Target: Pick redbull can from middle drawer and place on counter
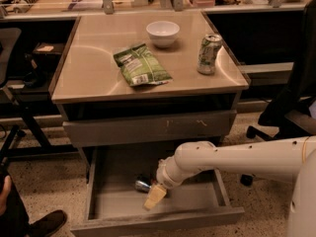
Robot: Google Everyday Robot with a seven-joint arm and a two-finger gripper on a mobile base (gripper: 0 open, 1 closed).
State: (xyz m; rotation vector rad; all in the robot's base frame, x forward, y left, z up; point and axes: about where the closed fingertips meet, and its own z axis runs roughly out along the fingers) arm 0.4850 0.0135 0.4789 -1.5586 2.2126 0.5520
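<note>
Office-style robotics lab, cluttered desks [59,5], wheeled chairs [300,90], speckled floor [54,181], robot jaws low in open drawer [163,222]

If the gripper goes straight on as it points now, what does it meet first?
Probably the floor of the open drawer. The gripper points down and to the picture's left inside it, its tip just in front of the redbull can, so it seems to miss the can; depth is unclear.
</note>
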